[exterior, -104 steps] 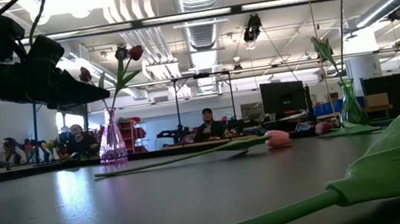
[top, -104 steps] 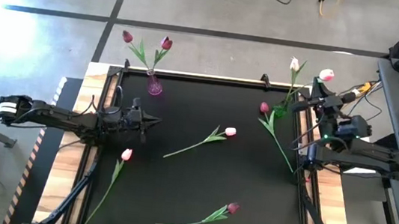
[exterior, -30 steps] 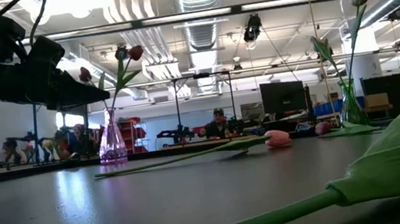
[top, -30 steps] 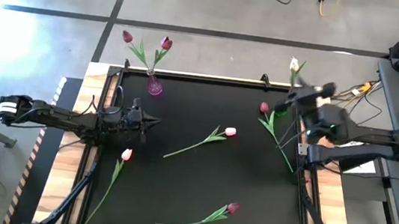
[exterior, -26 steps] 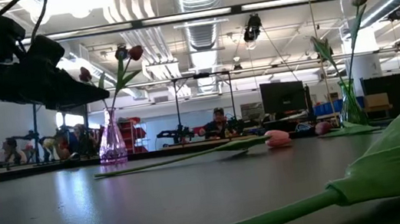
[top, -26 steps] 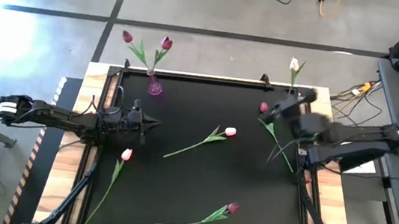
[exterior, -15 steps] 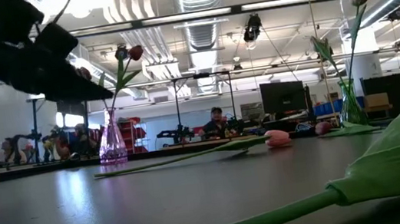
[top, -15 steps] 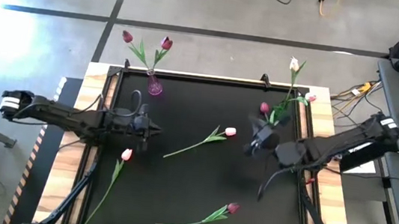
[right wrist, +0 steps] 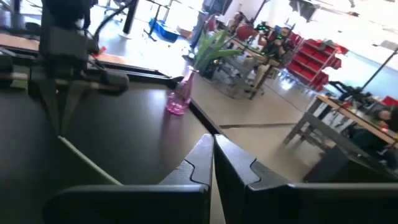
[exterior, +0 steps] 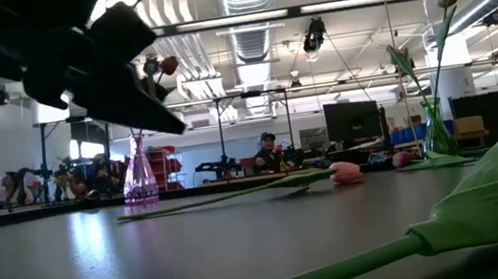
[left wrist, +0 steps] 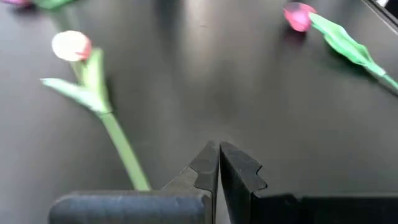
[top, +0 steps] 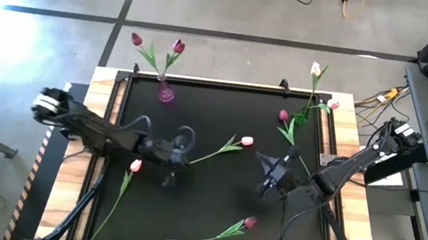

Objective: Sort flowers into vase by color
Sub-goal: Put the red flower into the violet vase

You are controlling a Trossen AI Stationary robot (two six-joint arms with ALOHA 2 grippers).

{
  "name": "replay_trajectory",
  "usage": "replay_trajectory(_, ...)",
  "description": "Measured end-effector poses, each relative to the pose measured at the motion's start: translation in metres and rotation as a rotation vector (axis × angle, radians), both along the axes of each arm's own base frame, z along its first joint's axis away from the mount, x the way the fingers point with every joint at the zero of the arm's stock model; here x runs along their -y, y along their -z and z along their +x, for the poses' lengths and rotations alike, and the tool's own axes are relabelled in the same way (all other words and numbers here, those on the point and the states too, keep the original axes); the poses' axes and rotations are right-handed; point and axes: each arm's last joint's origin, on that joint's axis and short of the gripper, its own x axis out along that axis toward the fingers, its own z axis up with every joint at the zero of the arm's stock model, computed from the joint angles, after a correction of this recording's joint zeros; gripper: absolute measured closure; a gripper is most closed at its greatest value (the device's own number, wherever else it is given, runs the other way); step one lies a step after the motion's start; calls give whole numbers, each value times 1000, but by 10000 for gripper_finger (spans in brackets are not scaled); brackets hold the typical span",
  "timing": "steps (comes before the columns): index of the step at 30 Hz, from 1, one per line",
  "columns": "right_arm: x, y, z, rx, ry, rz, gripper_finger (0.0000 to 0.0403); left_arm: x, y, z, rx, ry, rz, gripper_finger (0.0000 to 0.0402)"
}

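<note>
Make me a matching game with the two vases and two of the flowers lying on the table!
Things:
1 purple vase
2 green vase
3 lying magenta tulip
4 lying pink tulip

States:
A lies mid-table
B holds pale tulips
C holds dark magenta tulips
D lies near the edge opposite the vases

Pairs: 1-C, 2-B, 3-D, 4-A

Low view: foreground tulip stem (exterior: 361,258) cut by frame edges; left arm (exterior: 74,56) blurred, cropped at top.
</note>
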Motion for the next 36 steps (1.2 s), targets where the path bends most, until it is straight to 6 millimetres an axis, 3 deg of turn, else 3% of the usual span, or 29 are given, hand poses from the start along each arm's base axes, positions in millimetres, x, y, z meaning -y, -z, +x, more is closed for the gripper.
replay_trajectory(9, -7, 16, 7, 10, 8, 44, 394, 58, 14, 68, -56, 100, -60, 401)
replay_trajectory(17, -8, 16, 7, 10, -13, 65, 394, 103, 15, 113, -105, 241, -133, 374)
replay_trajectory(24, -7, 15, 6, 9, -14, 64, 394, 133, 15, 150, -131, 262, -200, 315)
replay_trajectory(31, -7, 14, 5, 7, -28, 75, 394, 151, 42, 183, -267, 185, -233, 235)
replay_trajectory(36, -6, 10, 4, 27, -27, 95, 394, 167, 46, 196, -311, 181, -225, 188)
